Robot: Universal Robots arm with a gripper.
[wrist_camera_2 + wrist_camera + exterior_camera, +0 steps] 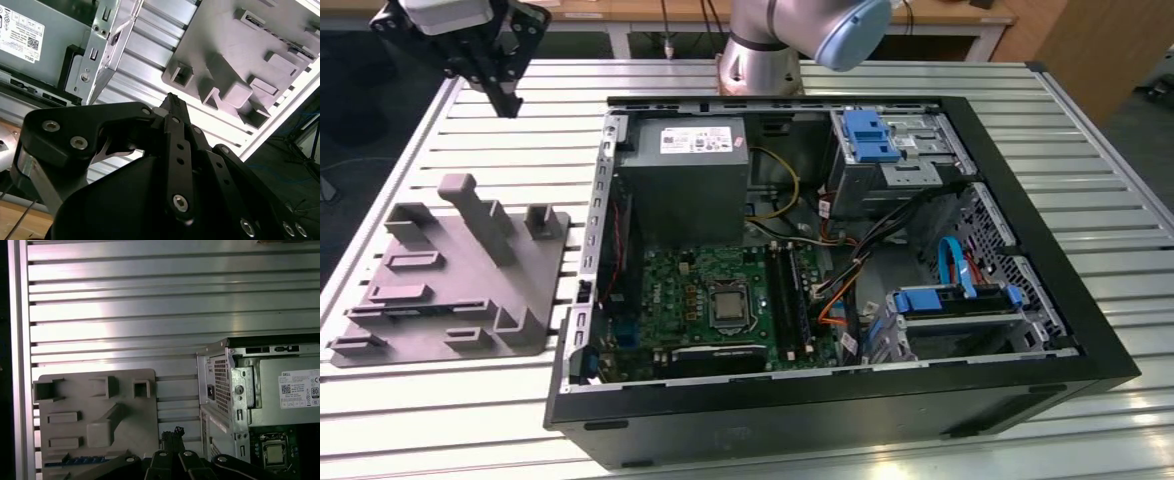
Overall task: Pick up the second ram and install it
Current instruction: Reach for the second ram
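Black metal claw [172,99] first: its two fingers meet at the tips, closed on nothing that can be seen. In the exterior view it hangs high over the far corner of the ribbed aluminium table [440,420], on the exterior view's left.

Below it, well apart, sits the grey plastic fixture with upright posts [454,295]. Just beside that stands the open black computer case [854,425], with its grey power supply box [680,185] and green motherboard [680,290].

And the second ram [75,460]? It looks to be the thin, dark, bluish strip standing on its long edge in the fixture's slotted holders, though that reading is not certain.

By its build it should be light and stiff, but thin and fragile at the chips and the contact edge. The safe hold is probably across its two flat faces near the middle.

The first wrist view looks straight down and offers that strip. The exterior view gives the claw's height and the dark memory slots [783,290] on the board. The second wrist view gives the meeting fingertips up close.
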